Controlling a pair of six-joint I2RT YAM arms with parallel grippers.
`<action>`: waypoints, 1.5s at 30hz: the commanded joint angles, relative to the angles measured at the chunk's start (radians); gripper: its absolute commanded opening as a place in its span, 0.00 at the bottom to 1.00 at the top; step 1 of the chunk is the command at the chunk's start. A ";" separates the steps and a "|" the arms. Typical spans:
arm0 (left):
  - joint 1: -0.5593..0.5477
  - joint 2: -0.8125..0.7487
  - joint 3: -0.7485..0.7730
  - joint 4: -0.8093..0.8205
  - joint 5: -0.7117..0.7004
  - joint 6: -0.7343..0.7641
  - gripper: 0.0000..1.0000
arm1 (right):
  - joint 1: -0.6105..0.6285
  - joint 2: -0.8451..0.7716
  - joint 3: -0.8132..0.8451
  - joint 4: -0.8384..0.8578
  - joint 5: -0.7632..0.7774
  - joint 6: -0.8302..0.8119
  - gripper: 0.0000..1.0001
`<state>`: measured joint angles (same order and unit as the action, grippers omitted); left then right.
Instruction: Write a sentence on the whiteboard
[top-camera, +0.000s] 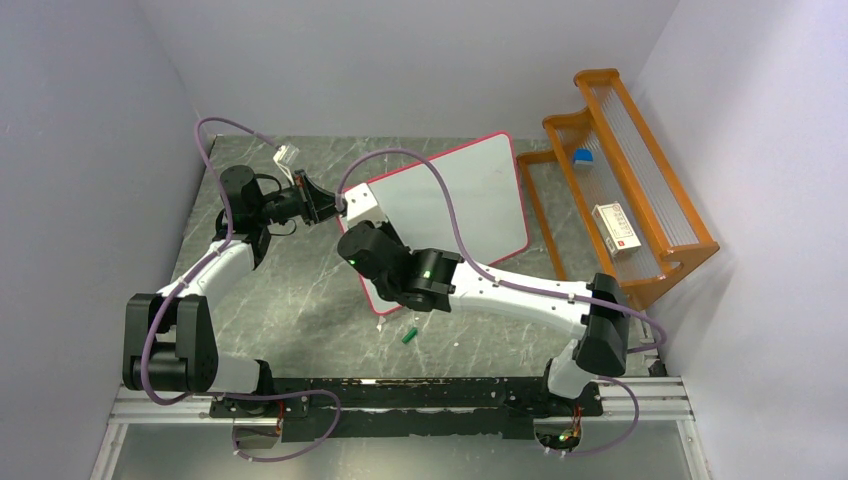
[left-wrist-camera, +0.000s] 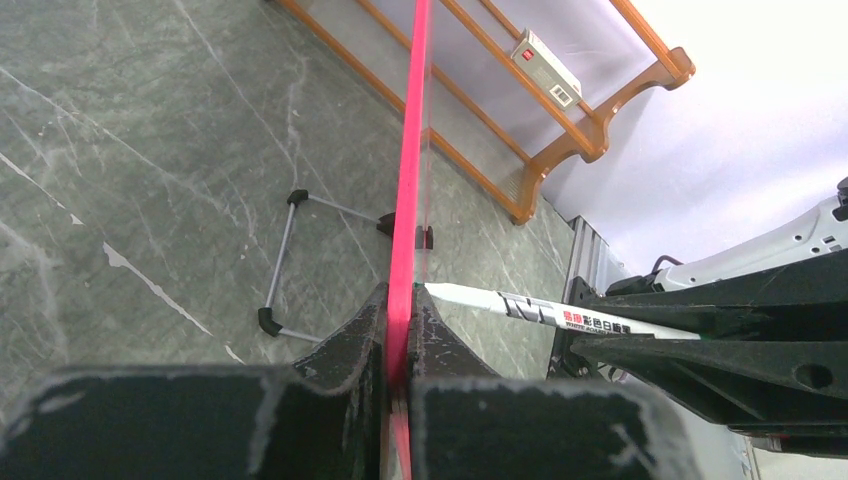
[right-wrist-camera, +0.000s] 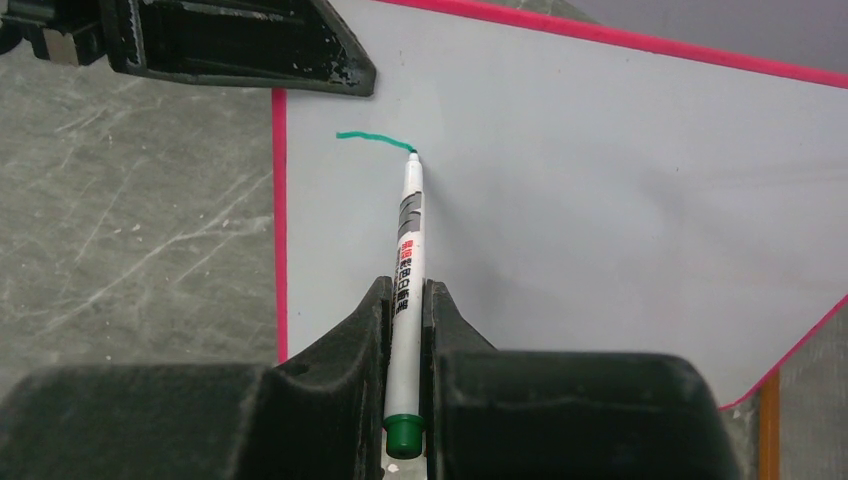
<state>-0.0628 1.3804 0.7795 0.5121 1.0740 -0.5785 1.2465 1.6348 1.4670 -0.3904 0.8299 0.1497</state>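
Note:
The whiteboard (top-camera: 480, 195), white with a thin pink-red frame, stands tilted at mid-table. My left gripper (top-camera: 338, 204) is shut on its left edge; in the left wrist view the pink frame (left-wrist-camera: 410, 150) runs up from between the left gripper (left-wrist-camera: 400, 305) fingers. My right gripper (right-wrist-camera: 405, 295) is shut on a white marker (right-wrist-camera: 410, 225) with a green end plug. The marker's tip touches the board (right-wrist-camera: 600, 200). Of the sentence, a single short green stroke (right-wrist-camera: 372, 138) shows near the board's upper left, ending at the tip. The marker (left-wrist-camera: 540, 310) also meets the board in the left wrist view.
An orange wooden rack (top-camera: 625, 190) stands right of the board, with a small blue item (top-camera: 583, 156) and a white box (top-camera: 615, 225) on it. A green marker cap (top-camera: 409, 335) lies on the grey table in front of the board. The board's wire stand (left-wrist-camera: 285, 260) sits behind it.

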 joint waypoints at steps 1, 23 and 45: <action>-0.014 0.012 -0.016 -0.020 0.017 -0.002 0.05 | -0.002 -0.054 -0.028 0.031 -0.020 -0.022 0.00; -0.014 0.010 -0.013 -0.028 0.016 0.002 0.05 | 0.001 -0.037 -0.002 0.064 -0.140 -0.026 0.00; -0.014 0.017 -0.016 -0.010 0.021 -0.011 0.05 | 0.001 -0.016 0.016 0.081 -0.122 -0.035 0.00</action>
<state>-0.0628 1.3804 0.7795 0.5133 1.0756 -0.5800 1.2453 1.6035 1.4517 -0.3389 0.6876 0.1253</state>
